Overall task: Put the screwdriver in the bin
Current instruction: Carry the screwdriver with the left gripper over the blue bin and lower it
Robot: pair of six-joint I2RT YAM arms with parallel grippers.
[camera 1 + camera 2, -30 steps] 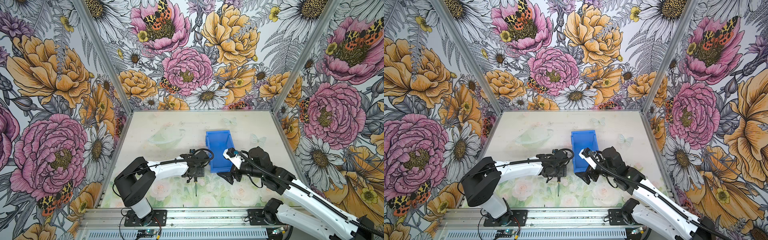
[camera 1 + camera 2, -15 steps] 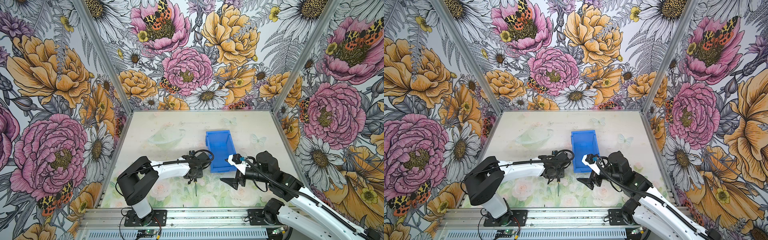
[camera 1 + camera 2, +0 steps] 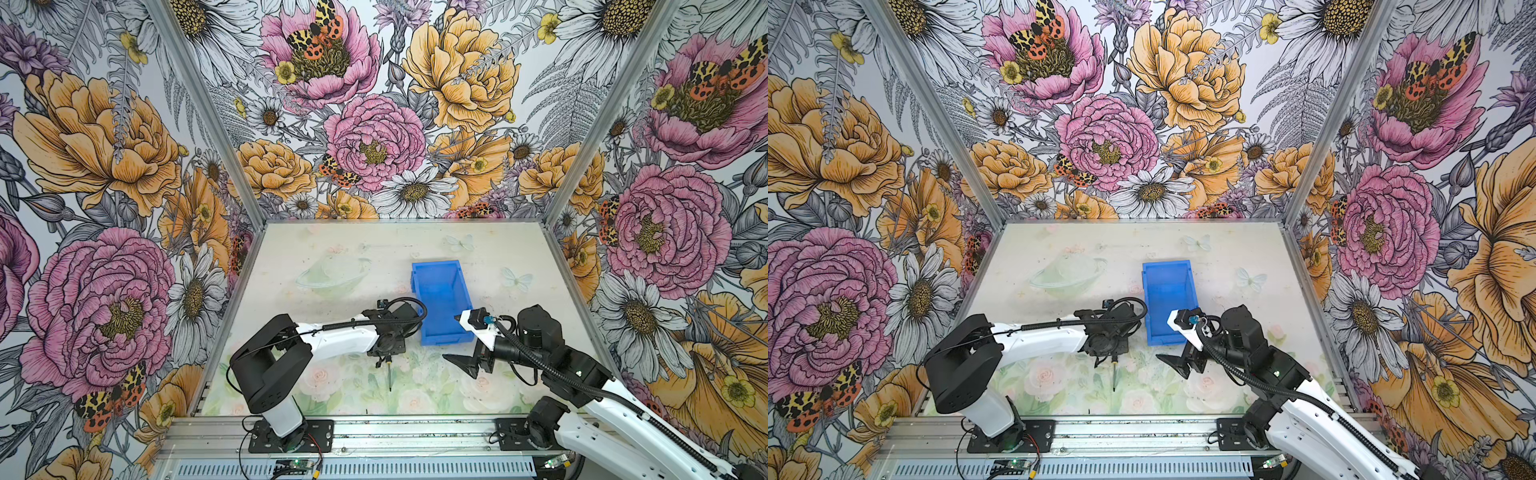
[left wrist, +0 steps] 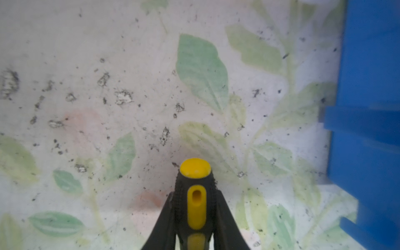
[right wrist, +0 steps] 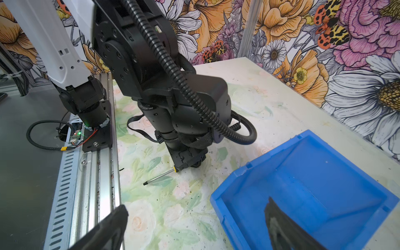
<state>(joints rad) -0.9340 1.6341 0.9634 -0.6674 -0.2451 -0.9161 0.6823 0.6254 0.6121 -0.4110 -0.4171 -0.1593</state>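
Note:
The screwdriver lies on the floral table mat just left of the bin's near end. Its thin shaft points toward the front rail. My left gripper is shut on its black-and-yellow handle, a finger on each side. The blue bin stands empty, its low lip toward the front. My right gripper hangs open and empty near the bin's front corner.
An aluminium rail with both arm bases runs along the table's front edge. Flowered walls enclose the table on three sides. The left arm's wrist and cable loop stand close beside the bin's left wall.
My left gripper has closed on the screwdriver's handle. My right arm has drawn back from the bin toward the front and lowered its open gripper.

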